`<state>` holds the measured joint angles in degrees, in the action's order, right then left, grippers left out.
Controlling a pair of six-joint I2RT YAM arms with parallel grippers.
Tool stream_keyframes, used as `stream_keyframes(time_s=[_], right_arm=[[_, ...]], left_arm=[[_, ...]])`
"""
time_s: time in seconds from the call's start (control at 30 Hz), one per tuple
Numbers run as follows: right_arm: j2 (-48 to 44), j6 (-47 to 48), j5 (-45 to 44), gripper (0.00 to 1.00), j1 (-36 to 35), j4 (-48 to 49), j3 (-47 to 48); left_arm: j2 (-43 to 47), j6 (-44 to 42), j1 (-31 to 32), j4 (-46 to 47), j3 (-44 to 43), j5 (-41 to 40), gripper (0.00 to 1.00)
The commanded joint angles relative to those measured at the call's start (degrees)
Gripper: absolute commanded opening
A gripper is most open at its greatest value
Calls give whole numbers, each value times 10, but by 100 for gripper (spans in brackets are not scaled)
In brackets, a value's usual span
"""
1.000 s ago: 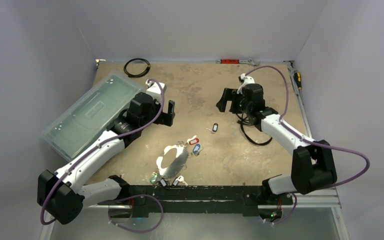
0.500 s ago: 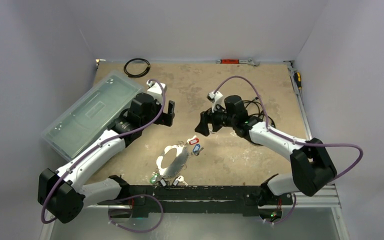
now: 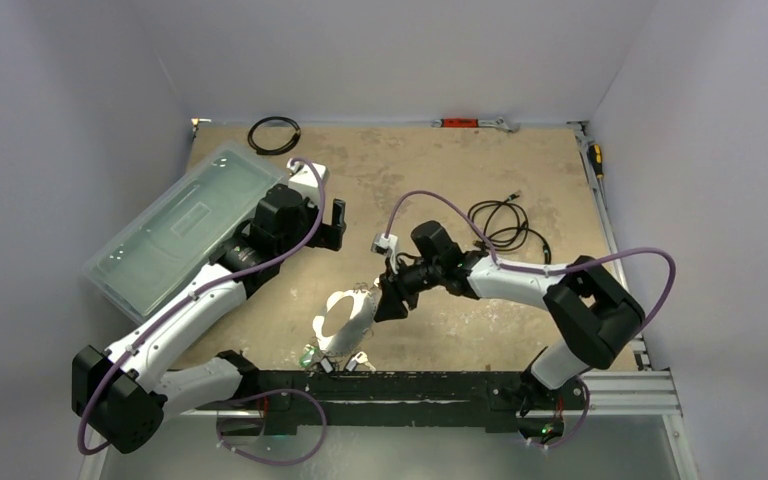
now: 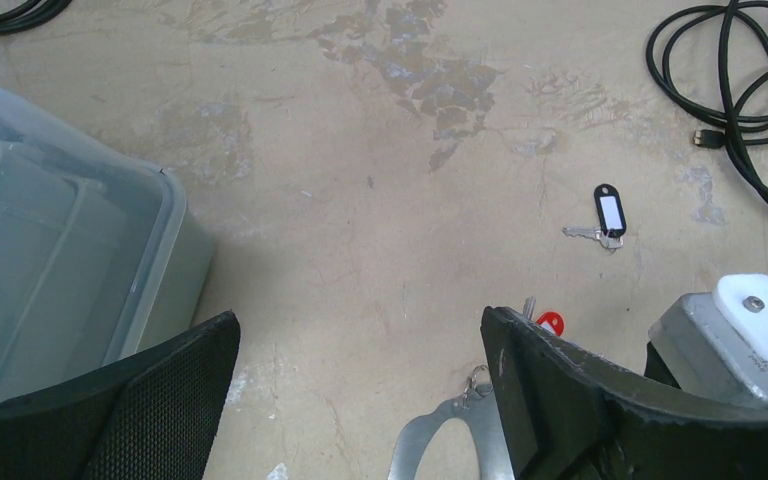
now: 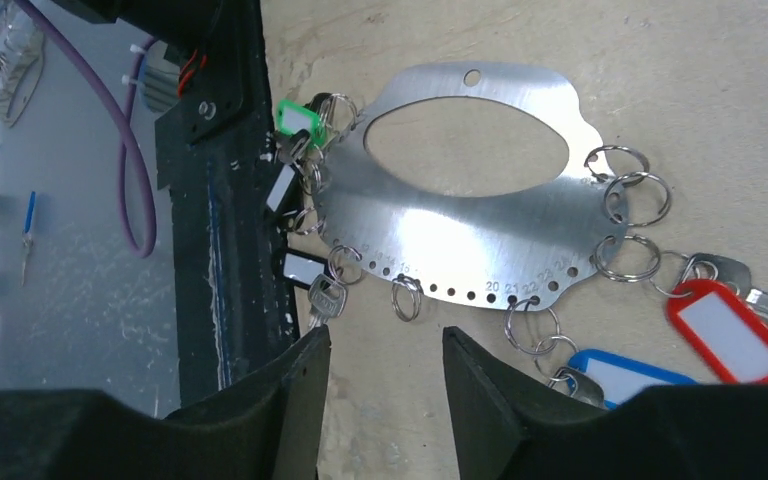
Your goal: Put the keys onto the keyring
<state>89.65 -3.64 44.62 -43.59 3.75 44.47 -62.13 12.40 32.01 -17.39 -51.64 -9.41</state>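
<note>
The keyring (image 5: 480, 215) is a shiny flat metal plate with an oval opening, numbered holes and split rings along its edge; it lies near the front rail (image 3: 345, 320). Keys with green (image 5: 298, 118), black (image 5: 300, 268), red (image 5: 725, 330) and blue (image 5: 620, 378) tags hang from its rings. A loose black-tagged key (image 4: 608, 212) lies apart on the table. My right gripper (image 5: 385, 345) hovers just beside the plate's rim (image 3: 392, 300), jaws partly apart with nothing between them. Behind the plate my left gripper (image 4: 360, 325) stands wide open and empty (image 3: 335, 225).
A clear plastic box (image 3: 185, 225) lies at the left, beside my left arm. A black coiled ring (image 3: 274, 134) sits at the back left, a loose black cable (image 3: 505, 222) at the right. The black front rail (image 5: 220, 200) borders the plate.
My right arm has swung from the back right down and left to the keyring's edge, and its jaws have narrowed. The cable it covered now shows. The left arm has barely shifted.
</note>
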Motion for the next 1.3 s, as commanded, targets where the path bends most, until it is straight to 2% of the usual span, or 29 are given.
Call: stream_keyframes(time_s=[0.0,0.47,0.83,1.07,1.27], right_arm=[[7,0,28,45,-17,21,-2],[50,-79,-12,46,-52,130,-37],[84,-94,-62,49,-53,151,-58],[107,-109,-34,51,-54,171,-52],[126,-98,-28,48,-56,141,-35]], left_arm=[[7,-4,2,15,-10,-3,90],[10,-6,2,15,-10,0,90],[15,-5,2,15,-8,2,90],[16,-5,2,16,-8,5,90],[16,-5,2,15,-8,5,90]])
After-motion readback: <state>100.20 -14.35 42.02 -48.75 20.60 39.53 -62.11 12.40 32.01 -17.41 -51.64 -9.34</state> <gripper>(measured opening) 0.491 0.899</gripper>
